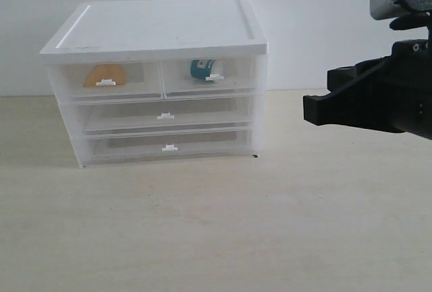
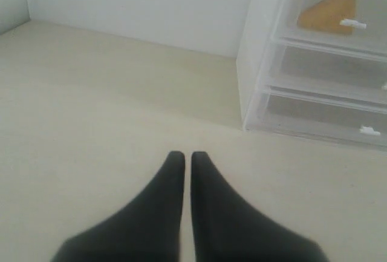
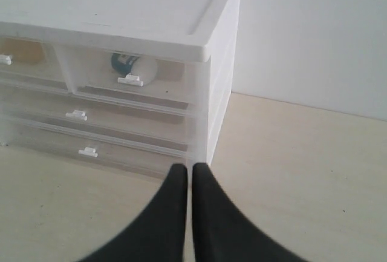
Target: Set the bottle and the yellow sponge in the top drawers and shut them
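The bottle lies inside the right top drawer, which is pushed in. Behind the translucent front of the left top drawer rests the yellow sponge; that drawer is pushed in too. My right gripper is shut and empty, hanging off the cabinet's right front corner, and shows as a black block at the right of the exterior view. The left gripper is shut with nothing in it, over bare table well left of the cabinet; the exterior view does not hold it.
The white cabinet stands on a pale wooden table against a white wall. Two full-width drawers below the top pair are pushed in.
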### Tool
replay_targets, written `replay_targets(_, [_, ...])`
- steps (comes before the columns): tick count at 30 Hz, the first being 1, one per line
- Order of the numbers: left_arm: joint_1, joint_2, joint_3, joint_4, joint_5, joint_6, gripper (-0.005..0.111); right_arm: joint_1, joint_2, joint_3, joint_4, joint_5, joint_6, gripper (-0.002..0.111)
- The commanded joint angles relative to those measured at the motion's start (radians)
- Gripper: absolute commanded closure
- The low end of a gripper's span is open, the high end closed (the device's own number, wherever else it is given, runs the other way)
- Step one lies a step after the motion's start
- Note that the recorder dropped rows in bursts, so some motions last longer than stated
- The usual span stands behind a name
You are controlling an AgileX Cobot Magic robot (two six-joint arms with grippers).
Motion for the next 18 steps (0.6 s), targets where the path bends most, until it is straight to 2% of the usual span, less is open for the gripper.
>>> replay_targets(1, [-0.007, -0.001, 0.004, 0.006, 0.015, 0.053, 0.103, -0.008, -0.005, 0.004, 0.001, 0.003, -0.005, 0.108])
replay_targets(18, [-0.007, -0.001, 0.004, 0.006, 0.015, 0.056, 0.103, -0.008, -0.005, 0.004, 0.001, 0.003, -0.003, 0.108])
